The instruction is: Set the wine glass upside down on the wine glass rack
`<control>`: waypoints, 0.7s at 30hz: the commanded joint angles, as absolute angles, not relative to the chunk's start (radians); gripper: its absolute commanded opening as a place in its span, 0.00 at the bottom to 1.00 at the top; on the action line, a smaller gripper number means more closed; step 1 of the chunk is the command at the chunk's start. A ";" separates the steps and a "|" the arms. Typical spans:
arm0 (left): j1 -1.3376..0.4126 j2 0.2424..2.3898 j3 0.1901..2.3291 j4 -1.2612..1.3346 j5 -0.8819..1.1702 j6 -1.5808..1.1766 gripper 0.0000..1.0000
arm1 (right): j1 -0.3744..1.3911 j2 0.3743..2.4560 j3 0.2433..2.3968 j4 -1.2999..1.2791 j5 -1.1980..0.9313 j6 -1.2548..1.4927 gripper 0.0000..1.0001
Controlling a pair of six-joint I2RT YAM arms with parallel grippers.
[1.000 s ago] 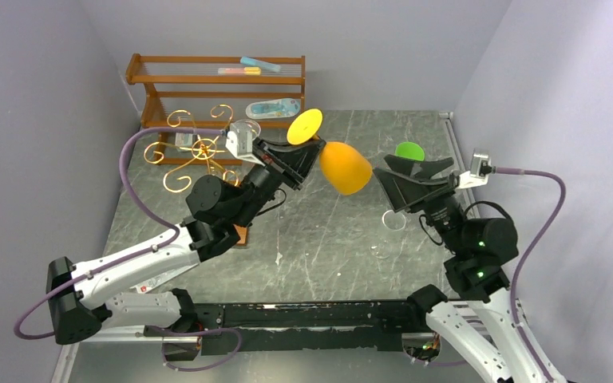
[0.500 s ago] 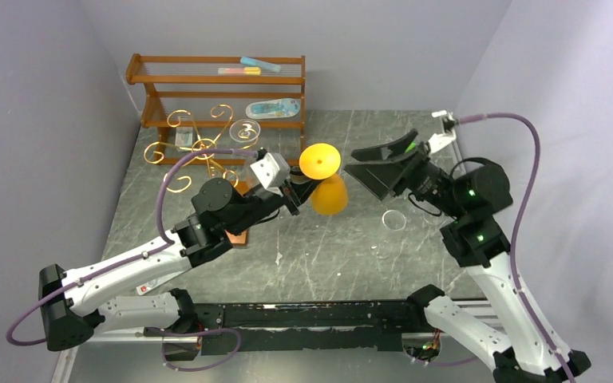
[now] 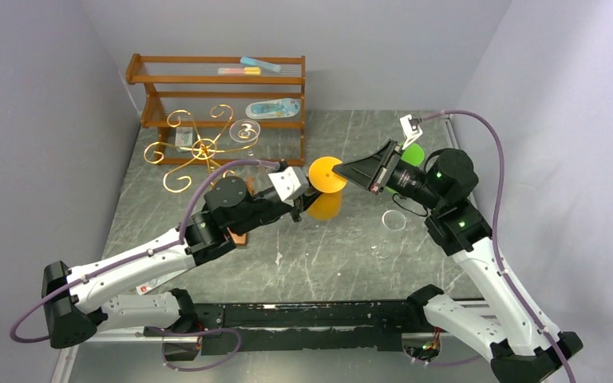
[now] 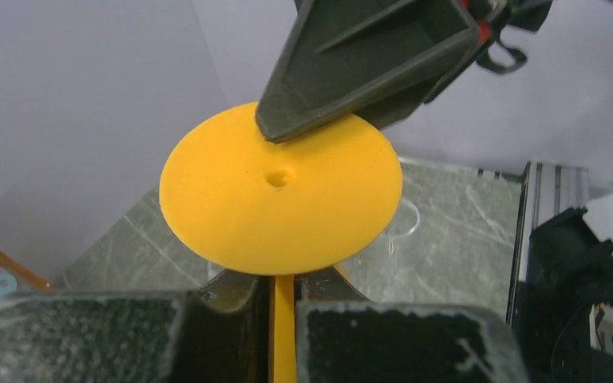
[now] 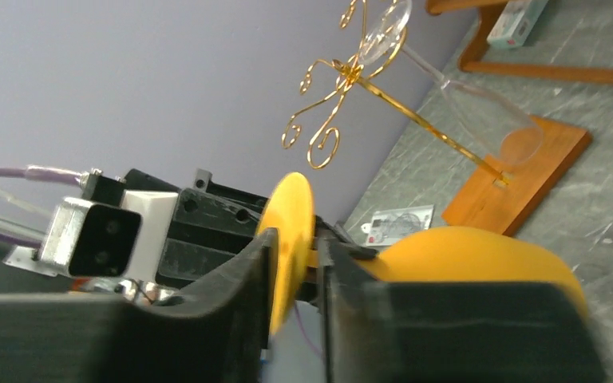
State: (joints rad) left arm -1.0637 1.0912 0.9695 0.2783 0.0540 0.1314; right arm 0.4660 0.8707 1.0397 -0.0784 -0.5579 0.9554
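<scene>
Mid-handoff I'd guess: left gripper (image 4: 283,302) pinches the glass (image 4: 281,190) by its stem, right gripper (image 5: 295,267) straddles the foot (gripping? can't tell) and needs a firm hold before left lets go.

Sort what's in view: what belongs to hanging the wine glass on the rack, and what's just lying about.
Job: orange wine glass; gold wire rack.
Lying about: wooden shelf; packet on it; clear glass already on the rack; green thing by the right arm.
</scene>
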 commanded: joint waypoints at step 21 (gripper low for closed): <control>-1.063 0.973 0.987 0.053 0.062 -0.680 0.91 | 0.466 0.848 0.905 0.018 -0.429 1.129 0.00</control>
State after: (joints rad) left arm -1.0603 1.0210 0.9737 0.0471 0.0647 -0.3740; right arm 0.4644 0.8440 0.9195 -0.0498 -0.4286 1.1267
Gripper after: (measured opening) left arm 0.880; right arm 0.019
